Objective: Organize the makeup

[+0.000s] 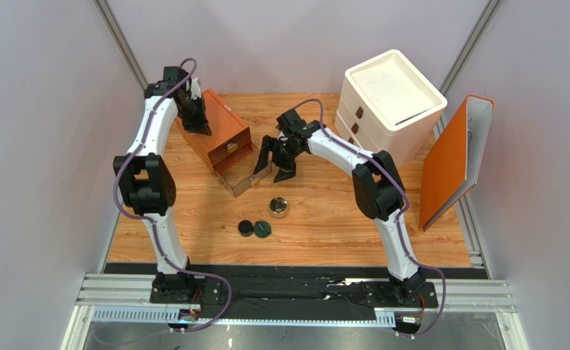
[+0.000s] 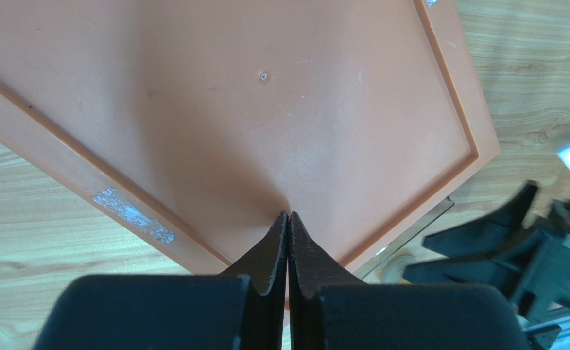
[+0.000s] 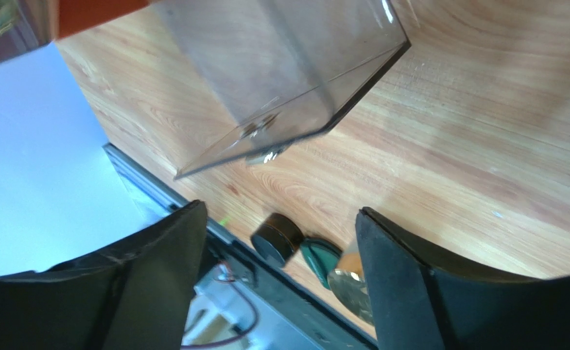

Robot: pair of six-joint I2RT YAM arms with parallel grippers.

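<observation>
A gold-rimmed round jar (image 1: 278, 208), a black compact (image 1: 246, 228) and a dark green compact (image 1: 263, 229) stand together on the wooden table. They also show between the right fingers: the black compact (image 3: 277, 237), the green compact (image 3: 320, 259) and the jar (image 3: 350, 288). My right gripper (image 1: 277, 157) (image 3: 280, 211) is open and empty, just right of the pulled-out clear drawer (image 1: 255, 181) (image 3: 295, 73). My left gripper (image 1: 196, 124) (image 2: 288, 215) is shut, its tips against the top of the orange drawer box (image 1: 218, 135) (image 2: 251, 109). The drawer looks empty.
A white drawer unit (image 1: 390, 98) stands at the back right. An orange binder (image 1: 452, 160) leans at the right edge. The right gripper's fingers (image 2: 485, 233) show in the left wrist view beside the drawer. The black rail (image 1: 295, 281) runs along the near edge.
</observation>
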